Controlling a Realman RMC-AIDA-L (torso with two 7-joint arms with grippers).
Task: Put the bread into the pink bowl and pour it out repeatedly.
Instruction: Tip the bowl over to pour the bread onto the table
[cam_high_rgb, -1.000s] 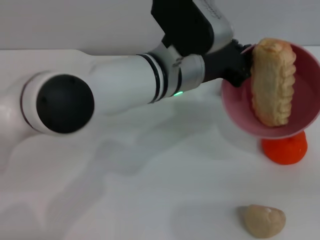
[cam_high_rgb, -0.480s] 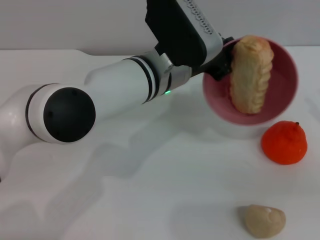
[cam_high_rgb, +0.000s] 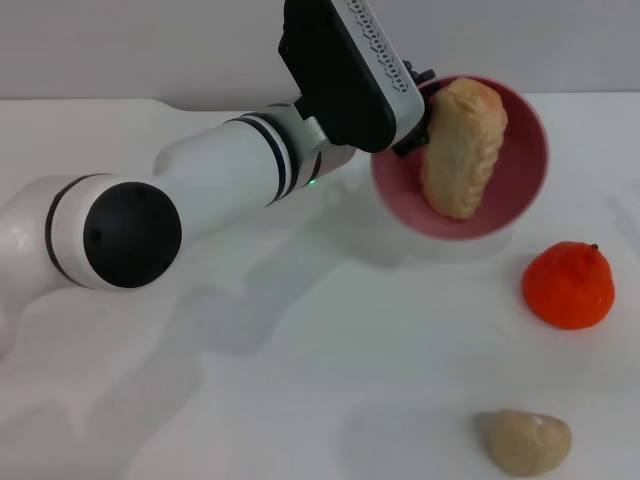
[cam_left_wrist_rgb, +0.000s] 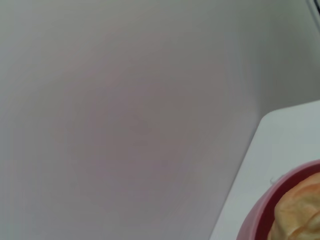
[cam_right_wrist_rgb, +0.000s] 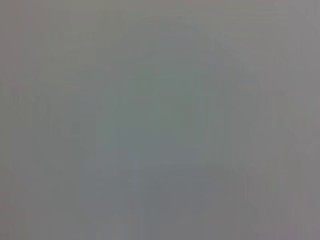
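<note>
Over the last second the left gripper (cam_high_rgb: 425, 100), clamped on the rim of the pink bowl (cam_high_rgb: 515, 150), swings it from the right edge toward upper centre, tilted steeply, the bread (cam_high_rgb: 460, 150) inside, probably about to spill.

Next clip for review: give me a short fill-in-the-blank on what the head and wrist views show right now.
1. The left gripper holds the pink bowl by its ____.
2. The bread lies ____ the tilted bowl.
3. The round fruit on the table is ____ in colour.
4. The beige lump sits ____ to the camera than the fruit.

Missing words: rim; inside; orange; nearer
</note>
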